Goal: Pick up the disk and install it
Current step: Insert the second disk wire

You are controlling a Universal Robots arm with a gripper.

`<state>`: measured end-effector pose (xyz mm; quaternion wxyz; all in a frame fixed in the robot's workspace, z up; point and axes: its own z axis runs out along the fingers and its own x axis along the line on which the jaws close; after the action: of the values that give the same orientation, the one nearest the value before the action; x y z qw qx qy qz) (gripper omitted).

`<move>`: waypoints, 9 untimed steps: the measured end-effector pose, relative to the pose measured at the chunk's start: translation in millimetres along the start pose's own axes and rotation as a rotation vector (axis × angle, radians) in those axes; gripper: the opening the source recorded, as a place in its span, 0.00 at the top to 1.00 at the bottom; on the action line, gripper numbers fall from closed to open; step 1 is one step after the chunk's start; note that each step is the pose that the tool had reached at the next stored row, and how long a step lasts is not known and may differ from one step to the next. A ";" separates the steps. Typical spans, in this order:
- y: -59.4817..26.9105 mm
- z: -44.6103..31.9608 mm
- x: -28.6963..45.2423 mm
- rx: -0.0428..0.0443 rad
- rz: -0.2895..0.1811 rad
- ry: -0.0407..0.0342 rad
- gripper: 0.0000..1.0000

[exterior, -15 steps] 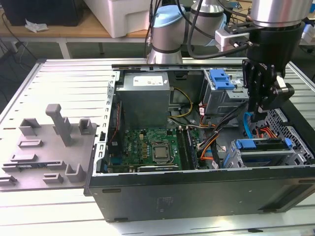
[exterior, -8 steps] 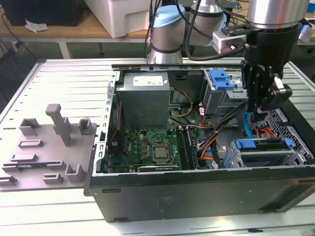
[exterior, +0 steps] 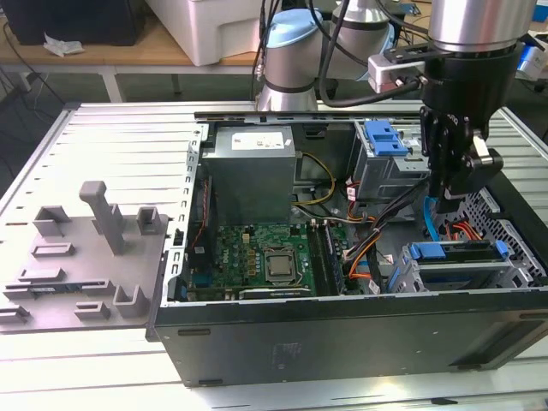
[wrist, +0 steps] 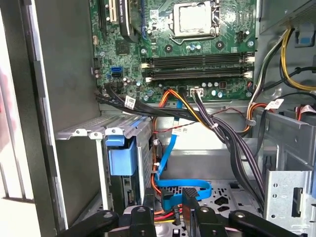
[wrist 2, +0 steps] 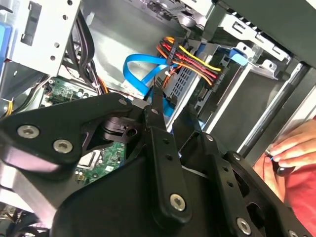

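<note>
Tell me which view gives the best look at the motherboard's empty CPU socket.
The first wrist view: the CPU socket sits unobstructed, its metal frame seen nearly square-on above the memory slots. The exterior view shows the socket smaller and at an angle. In the second wrist view the claw's black linkage hides most of it.

The gripper (exterior: pixel 451 171) is black. The board (wrist: pixel 197 59) is green with a shiny silver square. A flat cable (wrist: pixel 185 185) is bright blue. Other wires (wrist 2: pixel 197 61) are red, orange, yellow and black. The case (exterior: pixel 342 342) is dark grey. The tray (exterior: pixel 86 265) is grey.
</note>
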<state>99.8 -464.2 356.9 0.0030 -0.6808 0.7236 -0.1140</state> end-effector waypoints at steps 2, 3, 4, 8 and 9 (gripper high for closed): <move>0.1 0.2 0.0 -0.0004 0.005 0.0009 0.64; 0.3 0.3 -0.1 -0.0002 0.005 0.0009 0.64; 0.7 0.5 -0.1 0.0000 0.006 0.0008 0.64; 3.1 1.2 -0.1 0.0012 0.006 0.0010 0.64; 3.3 1.3 -0.1 0.0012 0.006 0.0011 0.64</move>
<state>96.8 -464.1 355.0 0.0034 -0.6787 0.7254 -0.1148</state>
